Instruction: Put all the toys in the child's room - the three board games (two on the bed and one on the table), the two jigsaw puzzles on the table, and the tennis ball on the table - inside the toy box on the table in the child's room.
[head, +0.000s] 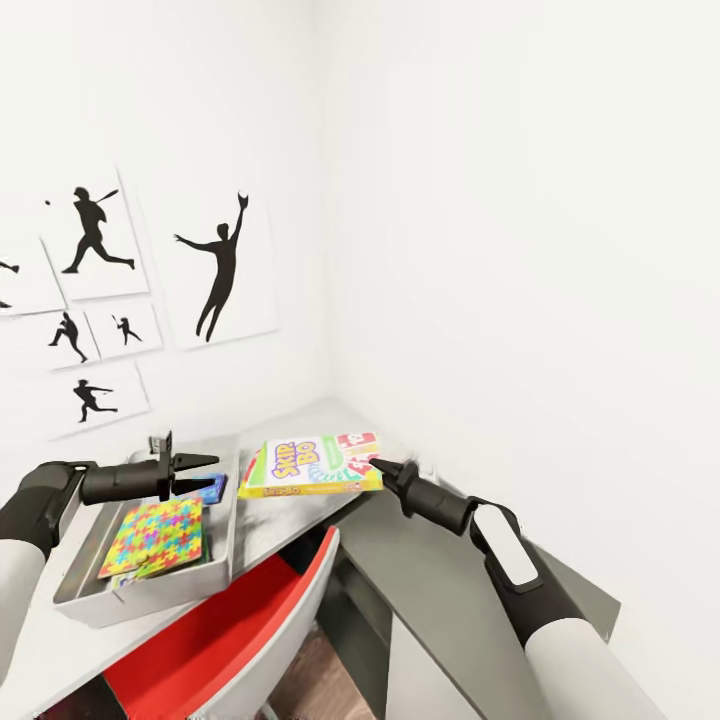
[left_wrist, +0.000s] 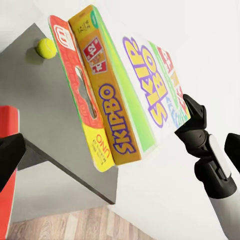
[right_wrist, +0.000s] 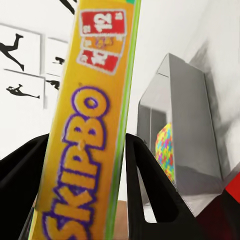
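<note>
Right gripper (head: 378, 466) with both fingers closed on the edge of the Skip-Bo box (head: 312, 465), held flat above the table (head: 290, 525) (a red-and-yellow Uno box (left_wrist: 80, 95) lies beneath it). Left gripper (head: 205, 462), jaws parted and empty, hovers over the toy box (head: 150, 592); a jigsaw puzzle (head: 155, 535) lies below it. Tennis ball (left_wrist: 46, 48) rests on the table beyond the boxes.

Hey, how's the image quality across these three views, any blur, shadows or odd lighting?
Head view: even, bright light, white walls nearly featureless, soft shadow under the Skip-Bo box. Left wrist view: sharp; the tennis ball casts a small shadow on the table. Right wrist view: box lettering close and soft-edged, toy box wall shows a dull sheen.
</note>
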